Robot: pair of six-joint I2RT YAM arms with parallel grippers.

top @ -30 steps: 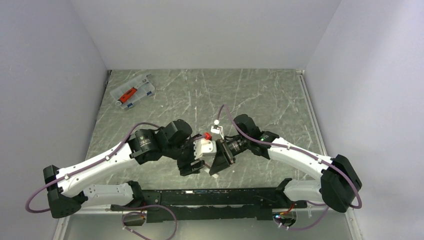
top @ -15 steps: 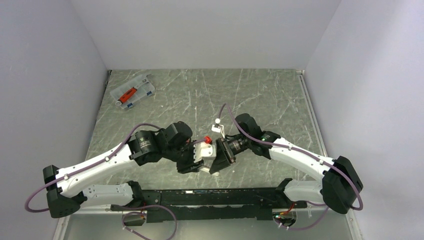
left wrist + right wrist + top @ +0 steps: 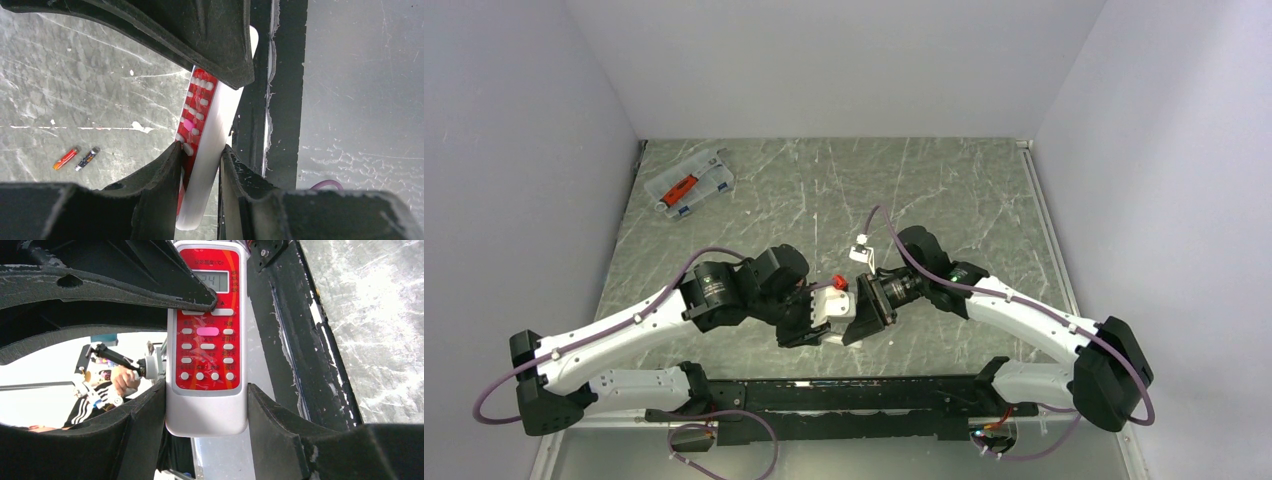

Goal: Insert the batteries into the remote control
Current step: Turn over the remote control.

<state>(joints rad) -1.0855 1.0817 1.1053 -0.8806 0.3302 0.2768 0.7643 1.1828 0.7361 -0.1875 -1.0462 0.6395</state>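
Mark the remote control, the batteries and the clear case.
remote control (image 3: 207, 352), right wrist view, red button panel.
batteries (image 3: 66, 158), left wrist view, the orange one's body.
clear case (image 3: 714, 172), top view, right end.

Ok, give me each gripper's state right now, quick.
Left gripper: closed on the remote control, pinching its face and back.
Right gripper: closed on the same remote control, gripping across its width.

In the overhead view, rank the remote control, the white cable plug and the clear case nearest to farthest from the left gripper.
1. remote control, in the left gripper.
2. white cable plug, just behind, rightward.
3. clear case, far back-left corner.
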